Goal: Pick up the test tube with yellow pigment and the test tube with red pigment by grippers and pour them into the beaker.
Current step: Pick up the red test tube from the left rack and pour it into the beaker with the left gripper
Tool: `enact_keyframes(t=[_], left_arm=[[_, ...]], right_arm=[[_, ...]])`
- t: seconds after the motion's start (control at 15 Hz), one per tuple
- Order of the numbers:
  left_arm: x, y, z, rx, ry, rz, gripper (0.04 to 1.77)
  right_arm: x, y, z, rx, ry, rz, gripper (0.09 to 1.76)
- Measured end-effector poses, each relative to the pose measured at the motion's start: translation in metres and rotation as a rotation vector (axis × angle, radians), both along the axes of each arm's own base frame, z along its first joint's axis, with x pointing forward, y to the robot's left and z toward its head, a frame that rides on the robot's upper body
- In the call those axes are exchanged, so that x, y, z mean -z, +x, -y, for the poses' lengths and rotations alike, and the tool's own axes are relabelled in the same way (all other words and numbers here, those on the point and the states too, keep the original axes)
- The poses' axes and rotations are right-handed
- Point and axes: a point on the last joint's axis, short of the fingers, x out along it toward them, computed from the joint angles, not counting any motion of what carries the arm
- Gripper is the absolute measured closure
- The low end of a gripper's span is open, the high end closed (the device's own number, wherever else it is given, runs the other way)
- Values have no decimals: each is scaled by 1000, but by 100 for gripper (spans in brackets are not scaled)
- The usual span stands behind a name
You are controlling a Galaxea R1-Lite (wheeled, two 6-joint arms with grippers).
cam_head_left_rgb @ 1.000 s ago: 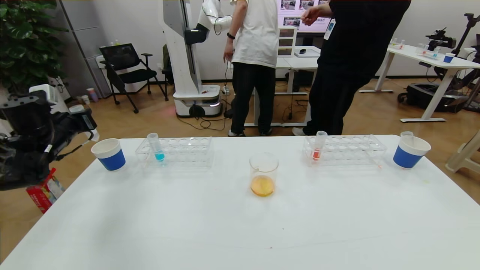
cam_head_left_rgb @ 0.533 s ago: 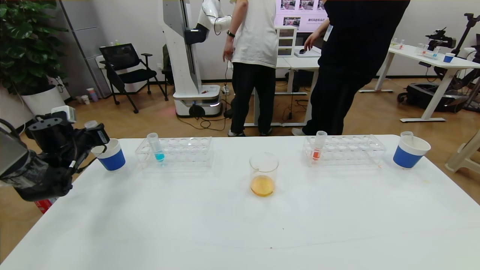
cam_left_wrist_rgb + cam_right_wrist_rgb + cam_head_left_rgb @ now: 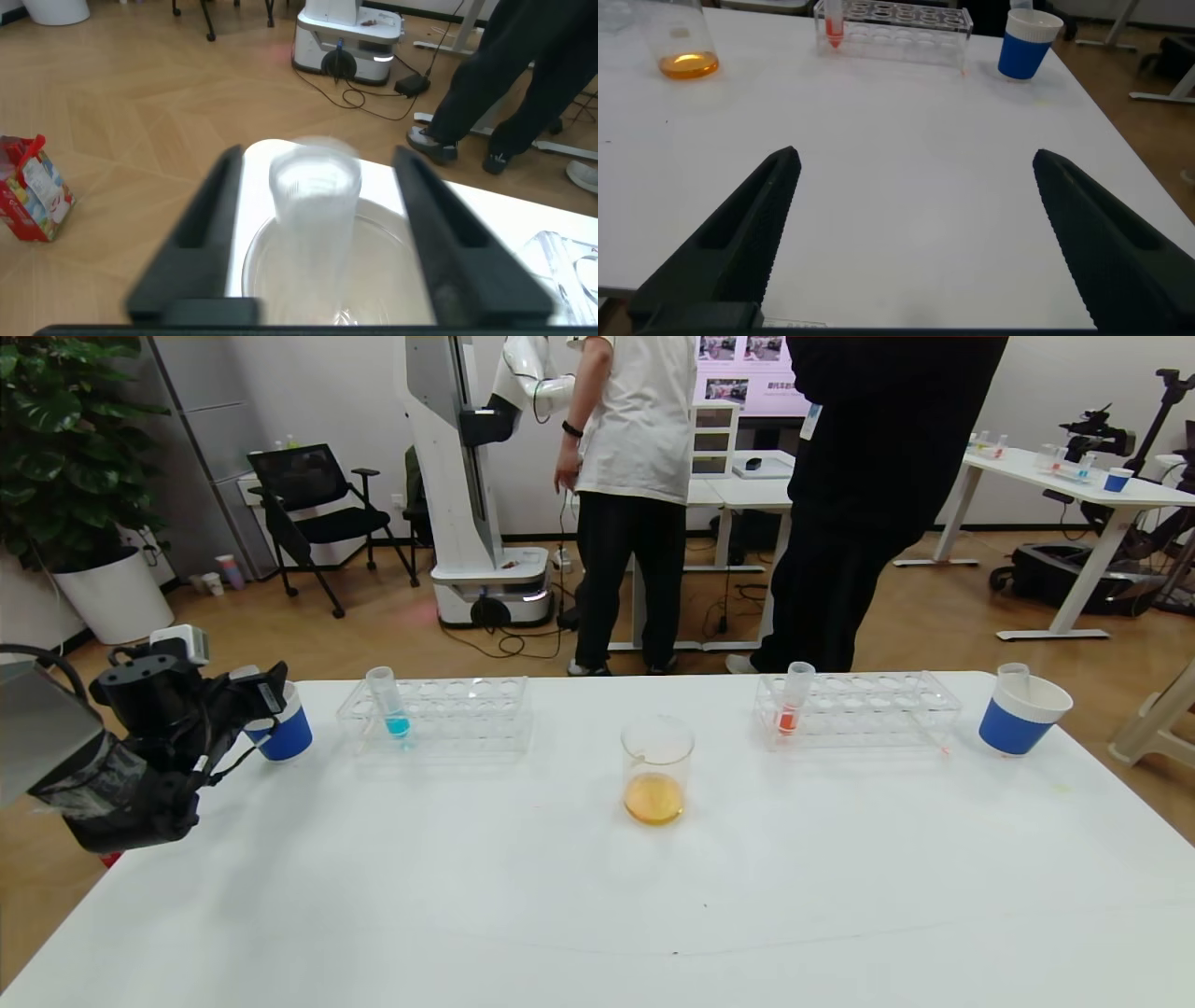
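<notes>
My left gripper (image 3: pixel 264 689) hangs over the left blue paper cup (image 3: pixel 289 735) at the table's left end. In the left wrist view its fingers stand open, with a clear empty test tube (image 3: pixel 315 215) loose between them, its lower end inside the cup (image 3: pixel 402 247). No tube with yellow liquid shows. The beaker (image 3: pixel 656 770) stands mid-table with orange-yellow liquid in it. A tube with red liquid (image 3: pixel 792 705) stands in the right rack (image 3: pixel 868 709). My right gripper (image 3: pixel 915 163) is open over bare table, outside the head view.
A left rack (image 3: pixel 457 714) holds a blue-liquid tube (image 3: pixel 390 705). A second blue cup (image 3: pixel 1019 714) at the far right holds an empty tube (image 3: pixel 1013 672). Two people stand behind the table's far edge.
My left arm came down to above the left cup. Its fingers opened and let go of the empty tube, which drops into the cup.
</notes>
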Motion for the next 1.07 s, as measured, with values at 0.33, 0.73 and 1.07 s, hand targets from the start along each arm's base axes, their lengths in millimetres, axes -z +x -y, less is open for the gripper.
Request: enact_keyframes(t=[0.33, 0.73, 1.07], left_arm=[[-8, -1, 1, 0, 9, 14, 8], [-67, 7, 60, 100, 15, 79, 8], [-103, 8, 147, 222, 15, 141, 8]], right_arm=[[0, 0, 0, 0, 0, 0, 11], [0, 0, 0, 0, 0, 0, 11], [0, 0, 0, 0, 0, 0, 11]])
